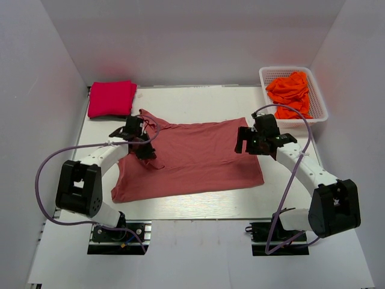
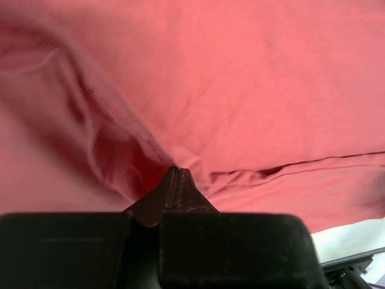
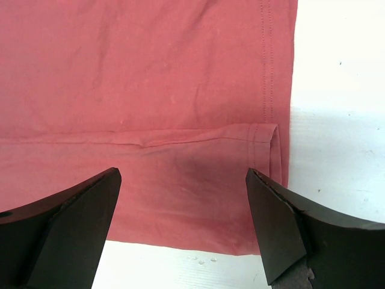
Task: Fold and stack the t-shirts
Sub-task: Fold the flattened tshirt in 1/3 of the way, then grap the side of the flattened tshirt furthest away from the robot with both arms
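White counter (image 1: 198, 208), plain white walls (image 1: 198, 36) on 3 sides. Salmon-pink t-shirt (image 1: 198, 156) spread flat mid-counter. Left claw (image 2: 176, 176) clenched on a bunched fold nr its left side; right claw (image 3: 183, 174) wide apart, gripping nothing, over the shirt's rt hem corner. Crimson t-shirt (image 1: 111, 98) folded at far-left corner, orange t-shirts (image 1: 290, 90) in white basket (image 1: 286, 68) far right

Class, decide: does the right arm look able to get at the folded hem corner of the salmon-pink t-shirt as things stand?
Probably yes. The right gripper hangs open right over the hem corner of the salmon-pink t-shirt, with nothing lying between it and the cloth.
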You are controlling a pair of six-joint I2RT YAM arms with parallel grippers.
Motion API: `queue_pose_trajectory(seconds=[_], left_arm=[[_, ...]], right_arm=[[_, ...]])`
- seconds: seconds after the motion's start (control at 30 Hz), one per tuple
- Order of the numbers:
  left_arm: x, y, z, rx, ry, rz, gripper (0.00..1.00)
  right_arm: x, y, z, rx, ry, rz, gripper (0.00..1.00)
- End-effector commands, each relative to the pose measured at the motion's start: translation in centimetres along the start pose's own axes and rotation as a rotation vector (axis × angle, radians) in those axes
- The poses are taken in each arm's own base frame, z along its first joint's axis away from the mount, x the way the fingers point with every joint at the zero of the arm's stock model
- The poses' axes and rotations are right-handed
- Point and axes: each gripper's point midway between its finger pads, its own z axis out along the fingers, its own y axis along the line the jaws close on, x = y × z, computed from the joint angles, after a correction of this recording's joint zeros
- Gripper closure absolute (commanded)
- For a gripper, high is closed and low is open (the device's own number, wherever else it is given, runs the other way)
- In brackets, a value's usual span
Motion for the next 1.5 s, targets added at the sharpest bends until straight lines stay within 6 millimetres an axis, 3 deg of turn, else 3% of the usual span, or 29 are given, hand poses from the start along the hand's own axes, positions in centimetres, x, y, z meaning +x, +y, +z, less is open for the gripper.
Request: queue_pose_trajectory(seconds=[0.0, 0.03, 0.33, 0.53, 0.7, 0.77, 0.83, 0.87, 0.97, 1.07, 1.13, 1.2, 1.23, 1.3, 1.47], left_arm=[[-2.4, -3.2, 0.0, 0.101, -0.049, 0.073, 1.00], [-2.9, -3.6, 0.1, 0.100, -0.048, 0.073, 1.00], [-2.4, -3.8, 3.1, 0.042, 0.028, 0.156, 1.00], [-3.8, -6.0, 4.0, 0.106, -0.012, 0.220, 1.00], [-4.7, -6.2, 4.7, 0.064, -0.007, 0.262, 1.00], [-5.2, -6.0, 4.2, 0.038, -0.024, 0.261, 0.89], [-6.0, -6.0, 3.5, 0.025, -0.062, 0.263, 0.64], [-7.2, -6.4, 2.4, 0.030, -0.104, 0.247, 0.32], [-9.5, -6.8, 0.7, 0.018, -0.189, 0.225, 0.00], [-12.5, -6.3, -1.2, -0.060, -0.290, 0.206, 0.00], [-14.2, -5.3, -1.3, -0.135, -0.326, 0.126, 0.00], [-15.3, -4.9, -0.8, -0.165, -0.347, 0.099, 0.00], [-17.2, -4.0, -0.4, -0.197, -0.381, 0.073, 0.00], [-18.8, -3.5, 0.1, -0.210, -0.386, 0.052, 0.00], [-24.1, -2.7, 1.6, -0.245, -0.478, 0.036, 0.00]], right_arm=[[-1.2, -1.0, -0.5, 0.030, -0.044, 0.016, 0.10], [-1.4, -0.2, -0.8, 0.010, -0.060, 0.004, 0.10], [-0.7, -0.9, 0.7, 0.050, -0.020, 0.007, 0.10], [0.3, -0.7, 1.5, 0.034, 0.014, 0.021, 0.10], [0.3, -0.9, 1.6, 0.042, 0.018, 0.017, 0.10], [0.0, -0.9, 1.4, 0.044, 0.011, 0.007, 0.10], [-0.4, -0.8, 1.3, 0.041, 0.001, -0.010, 0.10], [-0.5, -0.7, 1.1, 0.038, -0.006, -0.010, 0.10], [-1.8, -0.4, 0.9, 0.028, -0.030, -0.016, 0.10], [-2.8, 0.2, 0.7, 0.016, -0.052, -0.031, 0.10], [-3.9, 0.1, 0.8, 0.030, -0.072, -0.029, 0.10], [-4.2, 0.1, 1.2, 0.037, -0.071, -0.032, 0.10], [-5.3, 0.3, 1.1, 0.038, -0.092, -0.028, 0.10], [-5.8, 0.4, 1.6, 0.041, -0.095, -0.026, 0.10], [-9.5, 1.0, 1.7, 0.045, -0.177, -0.021, 0.10]])
